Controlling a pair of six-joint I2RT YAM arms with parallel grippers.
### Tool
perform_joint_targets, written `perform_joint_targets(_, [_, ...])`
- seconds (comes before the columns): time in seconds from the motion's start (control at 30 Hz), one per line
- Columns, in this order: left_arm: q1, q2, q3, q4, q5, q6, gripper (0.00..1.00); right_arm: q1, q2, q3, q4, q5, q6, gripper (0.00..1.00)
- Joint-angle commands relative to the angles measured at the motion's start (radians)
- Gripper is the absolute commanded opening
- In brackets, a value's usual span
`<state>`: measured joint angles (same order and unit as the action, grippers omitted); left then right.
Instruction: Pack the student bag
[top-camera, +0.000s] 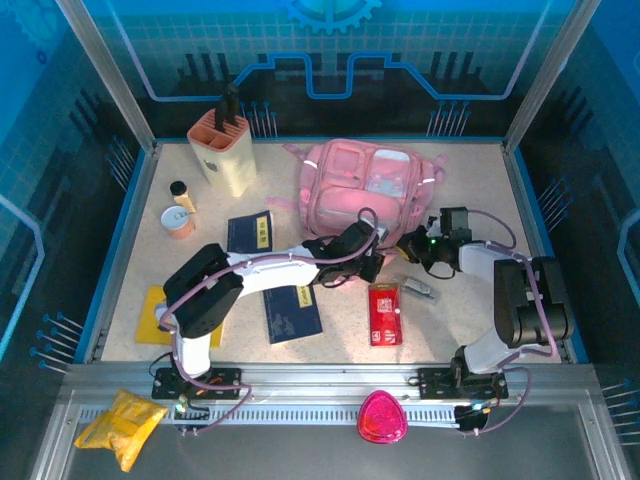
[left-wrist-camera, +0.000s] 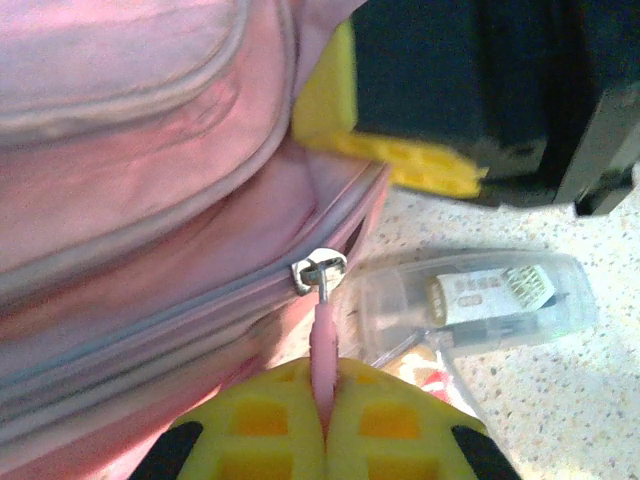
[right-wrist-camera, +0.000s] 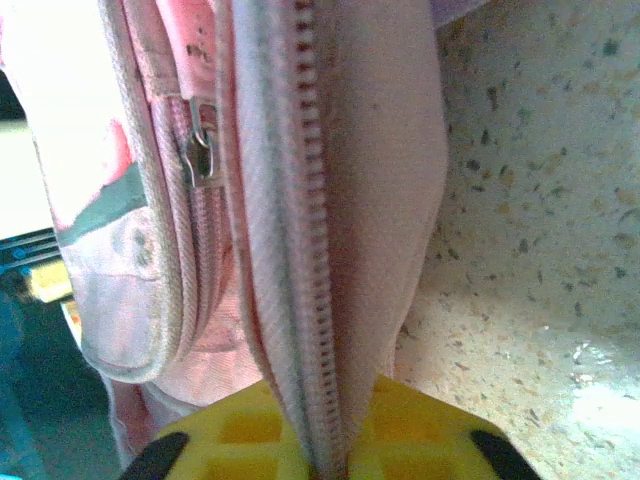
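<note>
Student bag (top-camera: 365, 190) sits at upper centre of the overhead frame, pink and soft, lying on the speckled table (top-camera: 480, 180), and both arms are right on its lower edge! Upper left of it stands a beige slotted holder (top-camera: 225, 155) with a dark handle poking out the top. Two dark blue booklets next: one (top-camera: 250, 232) left of the bag, the other (top-camera: 292, 313) lower down at centre, with a red packet (top-camera: 384, 313) just to the right of that one. Down on the near rail, a yellow pouch (top-camera: 122, 425) at lower left and a pink teardrop-shaped thing (top-camera: 381, 417) at bottom centre. Now the action: the left gripper (top-camera: 372, 250) reaches in from the left, and in its wrist view the yellow pads of the left gripper (left-wrist-camera: 325, 425) are squeezed together on the pink zip pull (left-wrist-camera: 323, 345), which hangs from a metal slider (left-wrist-camera: 318, 270) on the bag's seam. A clear plastic packet (left-wrist-camera: 480, 300) lies on the table just right of that. The right gripper (top-camera: 410, 243) comes in from the right; up close, the right gripper (right-wrist-camera: 325, 455) is clamped tight on the bag's zip edge (right-wrist-camera: 310, 250), teeth running straight up the frame.
</note>
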<state>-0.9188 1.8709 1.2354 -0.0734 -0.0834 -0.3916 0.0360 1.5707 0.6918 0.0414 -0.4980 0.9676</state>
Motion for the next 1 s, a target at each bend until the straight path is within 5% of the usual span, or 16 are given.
perform_joint_targets(0.0, [0.020,-0.120,-0.064,-0.050,-0.063,0.016,0.00,-0.061,0.023,0.055,0.022,0.028,-0.054,0.04])
perform_joint_targets(0.33, [0.161,-0.218,-0.233,-0.070,-0.026,-0.026,0.00,-0.118,0.072,0.225,-0.101,0.076,-0.146,0.08])
perform_joint_targets(0.6, [0.133,-0.150,-0.162,0.012,0.060,-0.106,0.00,-0.103,0.034,0.237,-0.233,0.048,-0.204,0.61])
perform_joint_targets(0.97, [0.077,-0.095,-0.073,0.042,0.045,-0.110,0.00,-0.012,-0.160,0.126,-0.444,0.050,-0.210,0.97])
